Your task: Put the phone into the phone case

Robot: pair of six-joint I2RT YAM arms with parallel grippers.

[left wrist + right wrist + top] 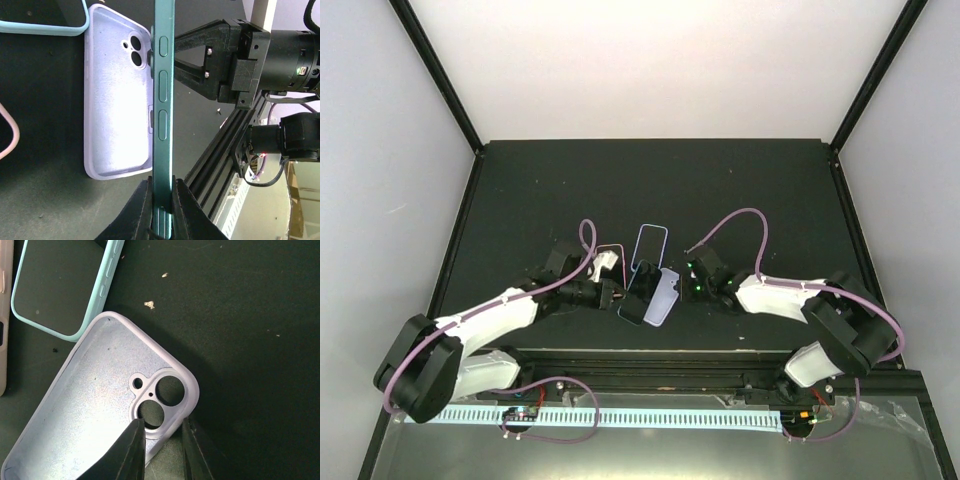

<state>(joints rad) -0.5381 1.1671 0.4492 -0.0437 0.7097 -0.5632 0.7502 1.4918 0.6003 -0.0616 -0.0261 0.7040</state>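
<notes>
Your left gripper (162,186) was pressed together on the phone (162,100), pinching the middle of one long side of it between its two fingers. The teal phone was held tilted, screen up, its long side with the row of buttons turned up toward the wrist camera. It ran along the left edge of the phone case (117,115); whether the two touched could not be told.

Your right gripper (164,429) sat at the camera corner of that case. One finger lay over the pale inside next to the two round cut-outs and the other outside the rim, so the wall ran between them. The gap was narrow, but I cannot tell whether the pads actually gripped the rim.

The lavender case lay open side up on the dark table (250,315), in the middle between your two grippers. Just beyond its far end lay the light blue-rimmed case (97,296). To the left of that, on the far side of your left gripper, lay the pink-rimmed case (17,134).
</notes>
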